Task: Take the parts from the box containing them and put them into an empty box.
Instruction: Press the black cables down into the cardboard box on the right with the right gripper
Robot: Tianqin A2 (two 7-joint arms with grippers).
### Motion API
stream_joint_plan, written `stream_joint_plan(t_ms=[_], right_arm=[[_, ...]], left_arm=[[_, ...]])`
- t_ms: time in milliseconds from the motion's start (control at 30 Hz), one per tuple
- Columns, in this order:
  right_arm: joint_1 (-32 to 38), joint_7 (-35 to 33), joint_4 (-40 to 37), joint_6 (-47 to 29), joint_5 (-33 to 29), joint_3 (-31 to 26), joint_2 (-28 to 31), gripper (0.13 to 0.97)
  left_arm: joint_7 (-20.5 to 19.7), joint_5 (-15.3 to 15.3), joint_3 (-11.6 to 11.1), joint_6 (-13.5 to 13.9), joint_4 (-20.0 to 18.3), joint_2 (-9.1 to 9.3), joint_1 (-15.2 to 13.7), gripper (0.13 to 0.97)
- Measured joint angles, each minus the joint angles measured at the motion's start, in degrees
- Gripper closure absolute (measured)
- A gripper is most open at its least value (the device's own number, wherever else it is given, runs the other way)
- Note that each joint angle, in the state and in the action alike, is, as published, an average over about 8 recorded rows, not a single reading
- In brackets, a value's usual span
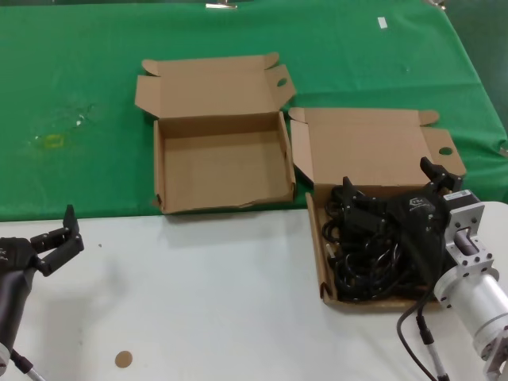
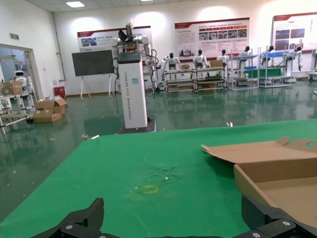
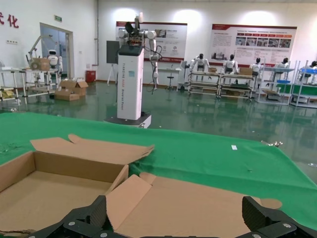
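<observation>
Head cam only: cables (image 1: 373,242) filled box (image 1: 321,254) right of empty box (image 1: 159,171). R gripper (image 1: 439,176) wide above cables; L gripper (image 1: 62,236) wide, parked left of empty box.

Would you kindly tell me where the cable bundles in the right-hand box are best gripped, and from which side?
Probably from above: grip the cable bundles across a bunched coil, since the box walls block the sides. The right gripper sits nearest.
</observation>
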Motion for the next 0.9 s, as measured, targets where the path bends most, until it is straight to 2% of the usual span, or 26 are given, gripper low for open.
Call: stream_joint_plan(t_ms=[900], right_arm=[[0.0, 0.0, 0.0, 0.0, 0.0, 0.0, 0.0, 0.129]], left_arm=[[0.0, 0.0, 0.0, 0.0, 0.0, 0.00, 0.0, 0.132]])
